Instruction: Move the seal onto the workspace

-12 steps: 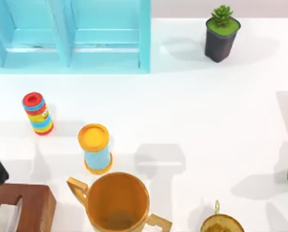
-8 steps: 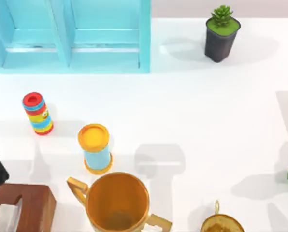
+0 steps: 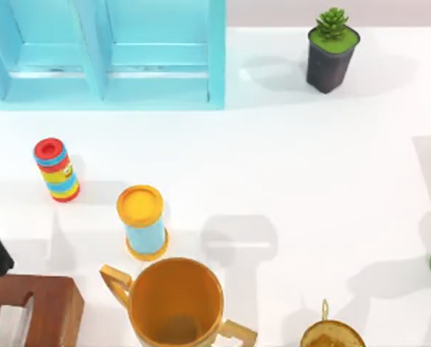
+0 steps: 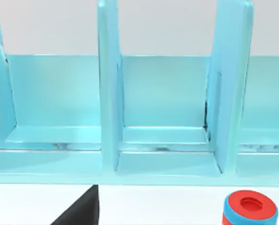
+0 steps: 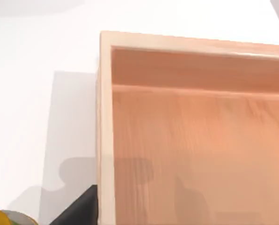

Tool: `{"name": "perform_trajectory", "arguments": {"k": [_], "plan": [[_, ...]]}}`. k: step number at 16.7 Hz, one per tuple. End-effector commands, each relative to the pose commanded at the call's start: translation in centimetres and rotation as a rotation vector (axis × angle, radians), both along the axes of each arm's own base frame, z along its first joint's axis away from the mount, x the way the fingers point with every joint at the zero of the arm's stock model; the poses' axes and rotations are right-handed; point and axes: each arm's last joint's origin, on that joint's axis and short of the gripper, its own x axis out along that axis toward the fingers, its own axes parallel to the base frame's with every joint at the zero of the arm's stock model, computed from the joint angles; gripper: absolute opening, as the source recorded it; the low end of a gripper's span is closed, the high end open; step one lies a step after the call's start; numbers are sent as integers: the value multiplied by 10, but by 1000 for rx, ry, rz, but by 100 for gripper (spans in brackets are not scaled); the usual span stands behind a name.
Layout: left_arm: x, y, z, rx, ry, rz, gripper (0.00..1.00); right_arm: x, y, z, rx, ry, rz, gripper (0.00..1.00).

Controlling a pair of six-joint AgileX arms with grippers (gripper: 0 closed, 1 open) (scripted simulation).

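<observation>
White workspace (image 3: 309, 181) and yellow-topped cylinder (image 3: 142, 221) unmoved since earlier, tool states cannot be told

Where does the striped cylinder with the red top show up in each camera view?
Top view: striped cylinder at the table's left, in front of the light-blue shelf.
Left wrist view: its red top before the shelf's open compartments.
Right wrist view: a light wooden box on the white tabletop.
Shared landmark: the light-blue shelf.

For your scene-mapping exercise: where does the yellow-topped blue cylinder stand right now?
In the top view, the yellow-topped blue cylinder stands upright on the white table, left of centre, just behind the big orange cup and right of the striped tube.
</observation>
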Motion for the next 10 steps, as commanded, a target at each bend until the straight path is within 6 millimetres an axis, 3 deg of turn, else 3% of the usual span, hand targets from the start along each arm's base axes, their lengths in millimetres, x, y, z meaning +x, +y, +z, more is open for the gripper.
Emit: {"name": "perform_trajectory", "arguments": {"k": [4,10], "plan": [[0,0,0,0,0,0,100,49,-31,20,19,411,-35,100],[0,0,0,0,0,0,100,114,-93,10,145,890,-27,100]]}}
